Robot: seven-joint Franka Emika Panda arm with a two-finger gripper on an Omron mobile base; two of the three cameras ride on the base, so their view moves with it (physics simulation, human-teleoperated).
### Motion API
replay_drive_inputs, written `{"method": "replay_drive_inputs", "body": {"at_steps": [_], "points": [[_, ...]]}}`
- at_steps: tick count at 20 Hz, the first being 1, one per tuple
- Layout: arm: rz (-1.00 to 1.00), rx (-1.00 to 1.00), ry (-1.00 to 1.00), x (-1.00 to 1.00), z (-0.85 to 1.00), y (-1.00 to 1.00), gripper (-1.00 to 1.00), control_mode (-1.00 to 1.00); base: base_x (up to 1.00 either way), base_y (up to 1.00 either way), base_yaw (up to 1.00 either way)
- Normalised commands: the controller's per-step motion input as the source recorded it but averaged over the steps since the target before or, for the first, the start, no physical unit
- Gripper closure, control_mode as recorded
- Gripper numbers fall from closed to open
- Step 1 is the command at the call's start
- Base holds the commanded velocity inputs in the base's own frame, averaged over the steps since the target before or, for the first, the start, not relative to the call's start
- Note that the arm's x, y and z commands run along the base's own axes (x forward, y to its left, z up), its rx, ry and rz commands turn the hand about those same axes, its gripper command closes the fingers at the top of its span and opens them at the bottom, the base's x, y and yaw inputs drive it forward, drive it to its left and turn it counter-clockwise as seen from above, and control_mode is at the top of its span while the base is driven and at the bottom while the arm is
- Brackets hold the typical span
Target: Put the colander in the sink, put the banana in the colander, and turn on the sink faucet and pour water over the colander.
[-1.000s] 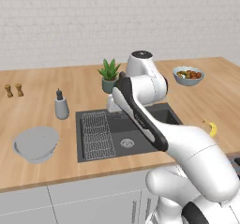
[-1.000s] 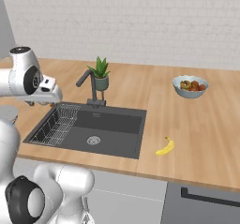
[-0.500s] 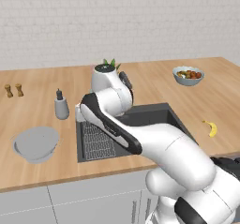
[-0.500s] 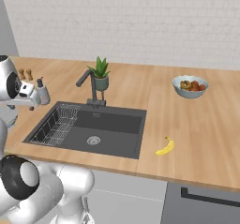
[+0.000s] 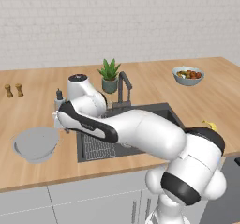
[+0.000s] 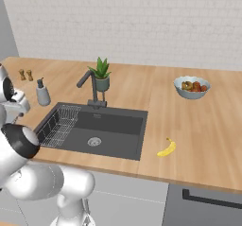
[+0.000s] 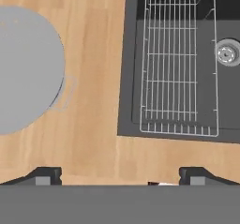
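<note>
In the left base view the arm reaches across the sink [image 5: 140, 120] toward the left, with the hand above the strip of counter [image 5: 33, 110] between the basin's left edge and the colander [image 5: 35, 144], which sits upright on the wood well left of the sink. The sink faucet [image 5: 123, 89] stands at the basin's back edge, with no stream visible, and the banana [image 5: 209, 125] lies on the counter to the right of the sink. In the right base view the sink [image 6: 111, 128] holds a wire rack [image 6: 59, 124] in its left part and nothing else; the banana [image 6: 167, 148] rests on the wood near the basin's right edge, apart from it, and the faucet [image 6: 90, 87] rises behind. In the hand view the gripper [image 7: 119, 174] has its two tips spread wide with nothing between them, over bare wood; the colander [image 7: 26, 68] lies to the left with one small rim handle turned toward the sink [image 7: 180, 59]. The first step appears to be in hand: approaching the colander. The next move probably calls for shifting toward that rim, descending, and closing on the rim or handle.
</note>
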Motion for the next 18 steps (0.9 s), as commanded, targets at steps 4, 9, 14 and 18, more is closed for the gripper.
{"method": "replay_drive_inputs", "body": {"at_steps": [4,9,14,18], "points": [[-0.07,0.00,0.11,0.29,-0.44,0.57,-1.00,-1.00,0.00,0.00,0.00],[-0.06,0.00,0.07,0.26,-0.38,0.52,-1.00,-1.00,0.00,0.00,0.00],[-0.05,0.00,0.02,0.26,-0.29,0.41,-1.00,-1.00,0.00,0.00,0.00],[-0.07,0.00,0.00,0.25,-0.28,0.26,-1.00,-1.00,0.00,0.00,0.00]]}}
